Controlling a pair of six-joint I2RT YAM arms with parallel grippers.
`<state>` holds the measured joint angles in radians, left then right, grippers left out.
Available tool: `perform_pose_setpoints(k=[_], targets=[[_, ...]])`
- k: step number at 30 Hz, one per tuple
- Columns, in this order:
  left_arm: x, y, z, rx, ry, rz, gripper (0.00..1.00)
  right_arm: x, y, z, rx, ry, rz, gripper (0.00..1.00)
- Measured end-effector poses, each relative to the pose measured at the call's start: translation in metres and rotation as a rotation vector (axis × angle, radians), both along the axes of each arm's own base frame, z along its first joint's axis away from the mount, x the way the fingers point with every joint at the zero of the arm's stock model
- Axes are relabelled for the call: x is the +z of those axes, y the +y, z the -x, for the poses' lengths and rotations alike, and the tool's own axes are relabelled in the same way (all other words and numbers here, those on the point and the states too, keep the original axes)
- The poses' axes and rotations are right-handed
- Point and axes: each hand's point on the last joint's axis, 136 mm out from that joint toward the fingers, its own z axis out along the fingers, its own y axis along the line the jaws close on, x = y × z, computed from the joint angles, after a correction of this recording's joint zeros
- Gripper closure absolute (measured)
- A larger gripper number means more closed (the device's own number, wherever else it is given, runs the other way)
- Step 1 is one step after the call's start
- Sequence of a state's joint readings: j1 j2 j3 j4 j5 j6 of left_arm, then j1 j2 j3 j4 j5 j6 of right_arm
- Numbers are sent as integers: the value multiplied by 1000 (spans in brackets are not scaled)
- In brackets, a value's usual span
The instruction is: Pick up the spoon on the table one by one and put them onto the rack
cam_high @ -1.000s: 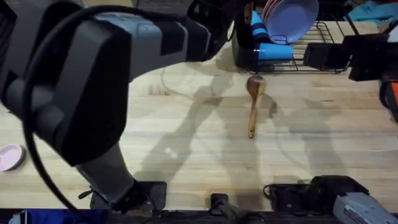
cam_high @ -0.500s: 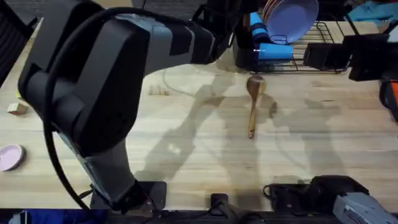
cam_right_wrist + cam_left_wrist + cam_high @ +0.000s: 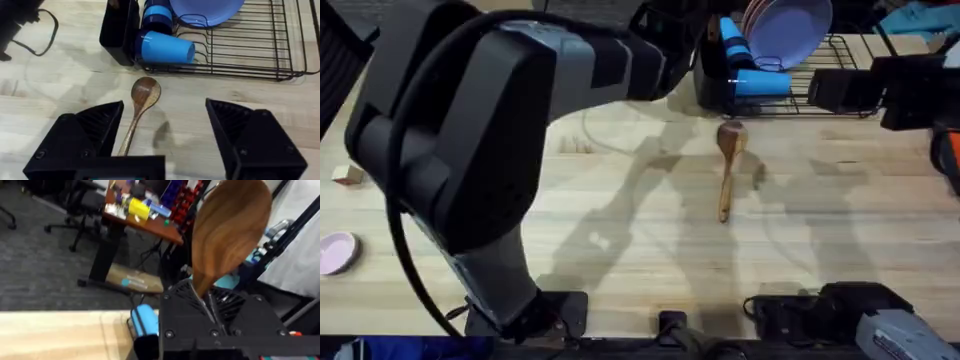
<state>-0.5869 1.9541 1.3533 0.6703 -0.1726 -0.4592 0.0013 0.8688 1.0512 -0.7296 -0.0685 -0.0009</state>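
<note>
The left claw (image 3: pixel 210 307) pinches one brown wooden spoon (image 3: pixel 227 232) above the black wire rack (image 3: pixel 820 75), at 12 o'clock from the desk (image 3: pixel 620 220) spoon (image 3: pixel 728 165), and a tilted drop could miss.

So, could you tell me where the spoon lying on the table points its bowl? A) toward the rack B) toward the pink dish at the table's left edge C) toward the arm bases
A: the spoon lies with its bowl next to the rack and its handle running back toward the bases.
</note>
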Motion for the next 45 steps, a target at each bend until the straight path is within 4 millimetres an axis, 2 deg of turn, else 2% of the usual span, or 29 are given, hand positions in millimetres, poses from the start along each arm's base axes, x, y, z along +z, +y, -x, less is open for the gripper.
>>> perform_pose_setpoints(k=[8, 9, 11, 20, 25, 30, 45], targets=[[-9, 0, 0, 1, 25, -32, 960, 0, 0, 0, 0, 0, 0, 6], [-27, 0, 0, 0, 86, -76, 960, 0, 0, 0, 0, 0, 0, 6], [-37, 0, 0, 0, 119, -98, 959, 0, 0, 0, 0, 0, 0, 6], [-71, 3, 5, -2, 240, -178, 959, 0, 0, 0, 0, 0, 0, 6], [-84, 4, 8, -5, 284, -207, 959, 0, 0, 0, 0, 0, 0, 6], [-92, 6, 10, -6, 312, -225, 960, 0, 0, 0, 0, 0, 0, 6], [-96, 7, 11, -5, 329, -236, 953, 0, 0, 0, 0, 0, 0, 6]])
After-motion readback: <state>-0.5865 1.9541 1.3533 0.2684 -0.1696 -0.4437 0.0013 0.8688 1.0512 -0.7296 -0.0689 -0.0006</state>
